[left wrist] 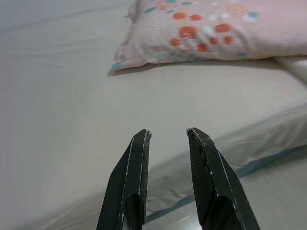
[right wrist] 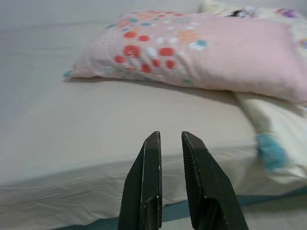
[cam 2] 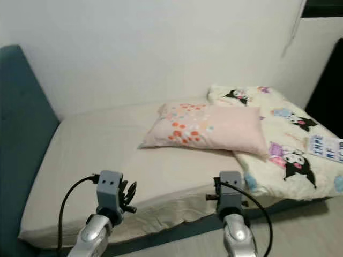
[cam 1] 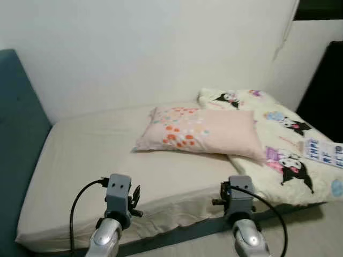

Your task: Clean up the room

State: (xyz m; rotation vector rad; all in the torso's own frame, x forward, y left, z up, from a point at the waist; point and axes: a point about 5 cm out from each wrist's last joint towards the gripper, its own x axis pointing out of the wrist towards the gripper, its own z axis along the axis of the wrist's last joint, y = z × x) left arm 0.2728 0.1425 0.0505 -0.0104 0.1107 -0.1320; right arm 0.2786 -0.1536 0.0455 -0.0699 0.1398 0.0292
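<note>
Both grippers hover at the near edge of the bed (cam 1: pixel 86 160), fingers parted and holding nothing: the left gripper (left wrist: pixel 168 136) with a wider gap, the right gripper (right wrist: pixel 170 139) narrower. Ahead of both lies the pink pillow (cam 1: pixel 201 131). The eye view adds the cartoon blanket (cam 1: pixel 289 155) beyond the right gripper, against the white wall (cam 1: pixel 134 48)

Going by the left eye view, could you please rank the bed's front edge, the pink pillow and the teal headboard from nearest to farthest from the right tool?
From the right tool:
1. Bed's front edge, just ahead of it.
2. Pink pillow, further in, mid-bed.
3. Teal headboard, farthest, across the bed on the robot's left.
</note>
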